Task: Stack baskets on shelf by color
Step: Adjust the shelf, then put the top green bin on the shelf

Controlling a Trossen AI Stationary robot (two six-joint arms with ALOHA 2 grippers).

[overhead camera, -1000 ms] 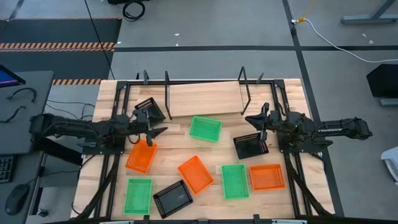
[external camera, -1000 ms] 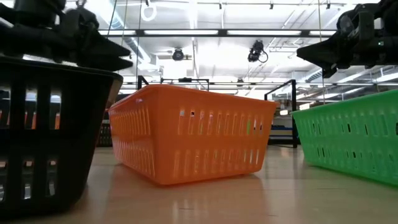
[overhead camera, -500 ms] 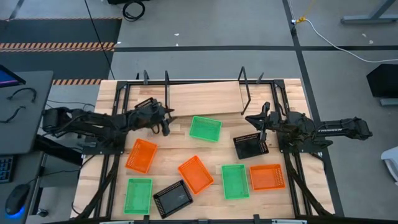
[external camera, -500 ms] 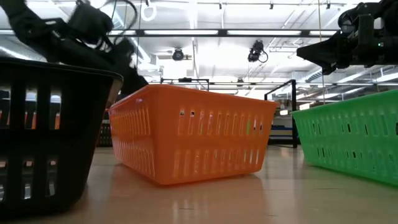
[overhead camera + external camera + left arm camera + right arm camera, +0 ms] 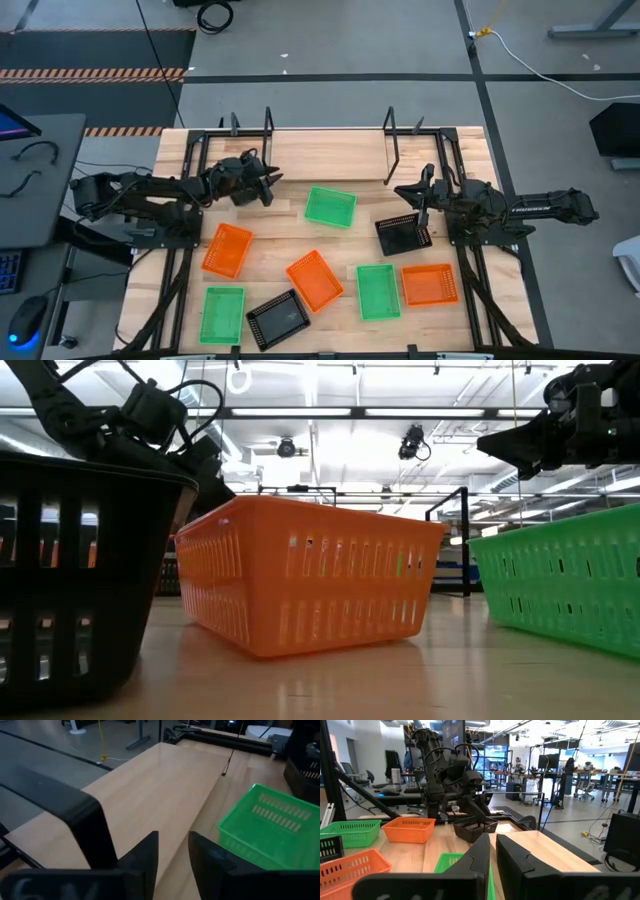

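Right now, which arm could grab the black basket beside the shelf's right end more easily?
Right. The right gripper hovers just beside that black basket, while the left gripper is far off, over the left end of the shelf.

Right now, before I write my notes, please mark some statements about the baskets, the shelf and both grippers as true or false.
1. Three orange baskets lie on the tabletop. True.
2. The shelf carries a stack of green baskets. False: its board is bare, and the green baskets lie apart on the tabletop.
3. The left gripper is near the shelf's left end. True.
4. The right gripper hovers over an orange basket. False: it is by a black basket.
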